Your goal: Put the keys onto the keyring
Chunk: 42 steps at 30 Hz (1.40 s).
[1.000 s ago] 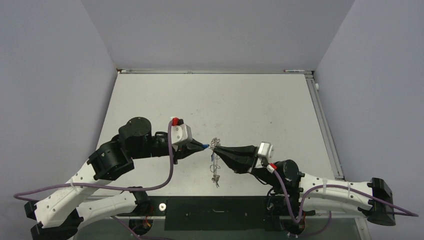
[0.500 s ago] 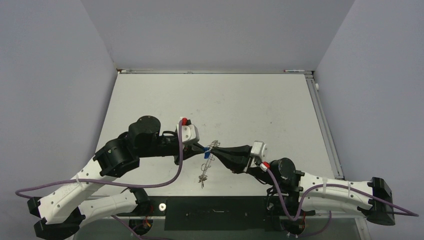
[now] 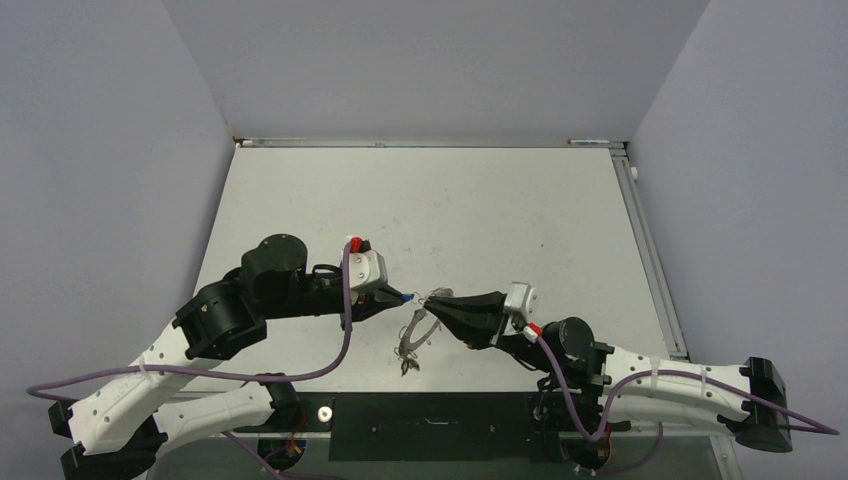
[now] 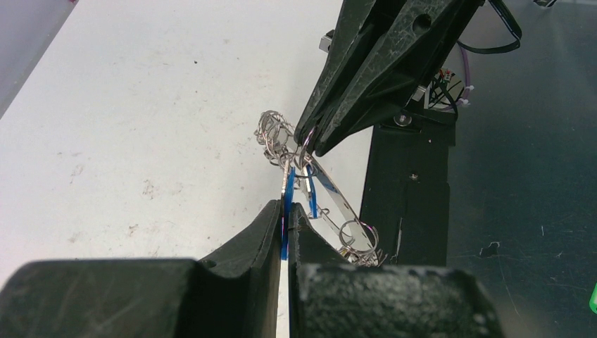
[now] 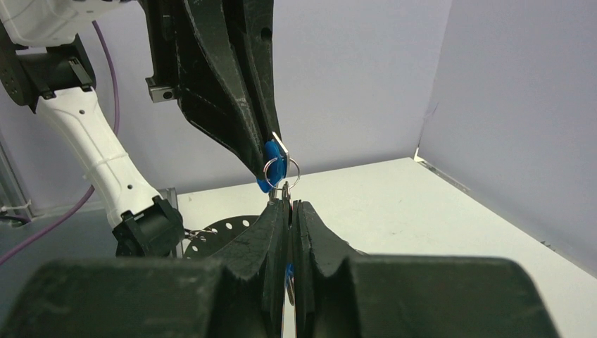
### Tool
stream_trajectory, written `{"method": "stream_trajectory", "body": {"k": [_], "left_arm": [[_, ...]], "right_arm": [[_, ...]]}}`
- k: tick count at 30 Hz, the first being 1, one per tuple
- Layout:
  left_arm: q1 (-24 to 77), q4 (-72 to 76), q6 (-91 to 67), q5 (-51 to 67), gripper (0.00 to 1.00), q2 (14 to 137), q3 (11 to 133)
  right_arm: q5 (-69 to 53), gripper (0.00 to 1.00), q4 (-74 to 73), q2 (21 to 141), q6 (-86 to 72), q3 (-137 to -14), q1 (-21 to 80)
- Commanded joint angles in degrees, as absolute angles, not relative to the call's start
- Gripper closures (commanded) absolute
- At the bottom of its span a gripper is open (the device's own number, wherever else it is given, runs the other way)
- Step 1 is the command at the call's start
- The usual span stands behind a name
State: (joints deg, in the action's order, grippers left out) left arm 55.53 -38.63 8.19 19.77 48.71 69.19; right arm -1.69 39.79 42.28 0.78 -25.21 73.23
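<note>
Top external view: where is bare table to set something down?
Bare: the far half of the white tabletop, to the back rail, and its right side. Crowded: near centre, where left claw and right claw meet at the thin silvery metal keyring with dangling keys.

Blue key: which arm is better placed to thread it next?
Left, probably. The left gripper is shut on the blue key, pointing at the keyring, which the right gripper pinches.
</note>
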Motion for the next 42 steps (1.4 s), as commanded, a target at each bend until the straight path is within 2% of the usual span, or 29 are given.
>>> {"method": "stream_trajectory", "body": {"k": [1,10,13,14,17,19,27,35,42], "left_arm": [[55.37,-37.63,8.58,20.22,1.0,48.86,71.6],[55.72,-38.03,8.56,17.86,1.0,50.41,72.76],[55.72,-38.31,9.16,14.37,1.0,51.09,73.23],[55.72,-38.3,9.29,12.54,1.0,51.45,73.47],[55.73,-38.53,10.17,7.55,1.0,52.87,74.07],[55.73,-37.76,10.49,3.95,1.0,53.64,74.03],[54.74,-38.36,8.59,-15.04,1.0,65.04,80.18],[48.92,-39.1,4.77,-16.01,1.0,79.6,89.79],[47.02,-44.66,5.75,-15.49,1.0,95.45,110.78]], "right_arm": [[-1.65,0.95,39.54,43.02,0.24,-28.86,73.6],[2.3,0.92,29.38,46.26,0.01,-34.08,73.6],[8.26,0.64,24.1,45.99,-3.55,-36.11,73.59],[10.57,0.57,22.12,45.6,-4.64,-36.8,73.63],[18.18,0.42,16.14,43.3,-8.48,-37.96,73.61],[23.83,0.37,12.2,41.27,-11.34,-38.34,73.62],[38.88,0.36,0.31,31.55,-22.05,-37.3,73.63],[45.61,0.4,-10.56,26.26,-28.74,-37.62,73.6],[50.58,0.42,-16.28,22.37,-32.14,-39.29,73.63]]}}
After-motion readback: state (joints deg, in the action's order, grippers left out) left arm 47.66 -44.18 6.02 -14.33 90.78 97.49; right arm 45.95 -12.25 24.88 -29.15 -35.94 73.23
